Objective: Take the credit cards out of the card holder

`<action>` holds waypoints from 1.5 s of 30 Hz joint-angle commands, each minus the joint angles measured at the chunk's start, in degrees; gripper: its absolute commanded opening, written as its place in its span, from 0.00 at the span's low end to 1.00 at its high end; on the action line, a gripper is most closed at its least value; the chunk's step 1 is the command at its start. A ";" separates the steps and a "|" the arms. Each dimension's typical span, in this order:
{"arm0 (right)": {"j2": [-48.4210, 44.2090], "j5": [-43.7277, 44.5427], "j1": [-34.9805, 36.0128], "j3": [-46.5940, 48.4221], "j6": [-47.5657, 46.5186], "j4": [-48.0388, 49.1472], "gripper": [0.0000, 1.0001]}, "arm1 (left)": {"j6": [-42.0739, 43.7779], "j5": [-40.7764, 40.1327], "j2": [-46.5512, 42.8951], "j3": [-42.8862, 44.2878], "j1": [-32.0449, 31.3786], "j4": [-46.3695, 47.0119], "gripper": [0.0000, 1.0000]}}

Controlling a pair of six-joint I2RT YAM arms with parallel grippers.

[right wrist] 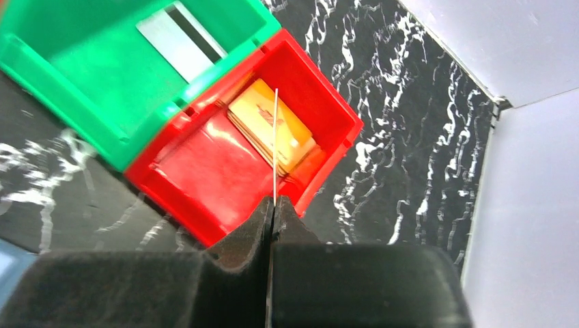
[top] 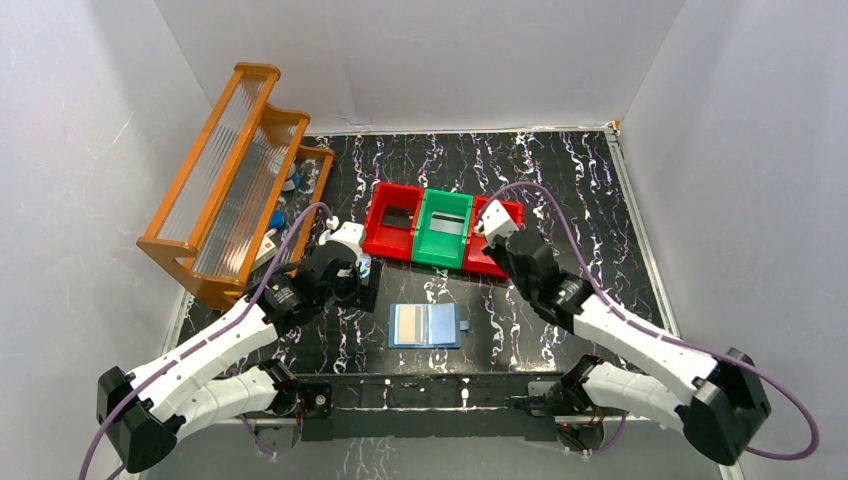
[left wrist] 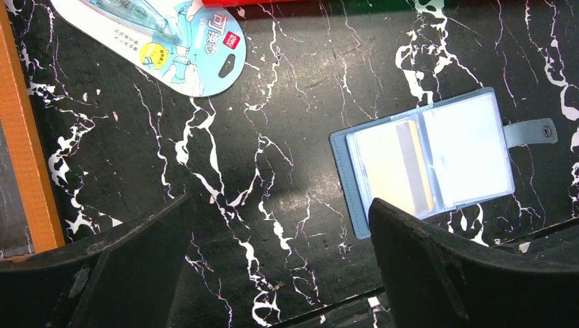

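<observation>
The right gripper [right wrist: 273, 208] is pinched tight on a thin pale credit card [right wrist: 275, 137], seen edge-on in the right wrist view as a white line running from 6 to 12 o'clock. Its face colour cannot be told. This held card stands directly over the right-hand red plastic bin [right wrist: 198, 171], where a tan-orange card [right wrist: 290, 133] lies flat with its long axis from 10 to 4 o'clock. The drop looks lined up, so release should need only the jaws parting, though an upright card may tip against the bin's wall. The neighbouring green plastic bin [right wrist: 82, 82] holds a pale grey card [right wrist: 179, 39].

The flat blue squarish card holder [top: 440, 326] lies open on the black marbled table [top: 560, 180]. In the top view it is at 7 o'clock from the right gripper and at 4 o'clock from the left gripper [left wrist: 280, 205], which is the nearer one. The left gripper's jaws stand wide with nothing between them. In its wrist view the card holder sits at 2 o'clock, its tab pointing to 3 o'clock. A tan striped card [left wrist: 389, 167] shows in the left clear pocket, so the task is likely unfinished, and the left arm seems better placed to steady the holder
</observation>
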 commanded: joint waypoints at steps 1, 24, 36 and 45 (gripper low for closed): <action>5.99 -10.03 -6.11 6.39 -13.40 2.30 0.00 | 0.83 -1.72 -0.48 0.41 -0.14 -0.69 0.98; 31.78 -23.62 -17.49 17.02 -32.33 3.86 0.00 | 0.86 -2.24 -1.90 0.54 -0.14 -1.36 0.98; 39.35 -18.01 -17.53 17.99 -40.36 7.21 0.00 | 0.83 -2.33 -1.95 0.49 -0.12 -1.36 0.98; 38.27 -21.40 -17.48 17.43 -35.81 2.42 0.23 | 0.79 -2.49 -1.81 0.41 -0.13 -1.47 0.98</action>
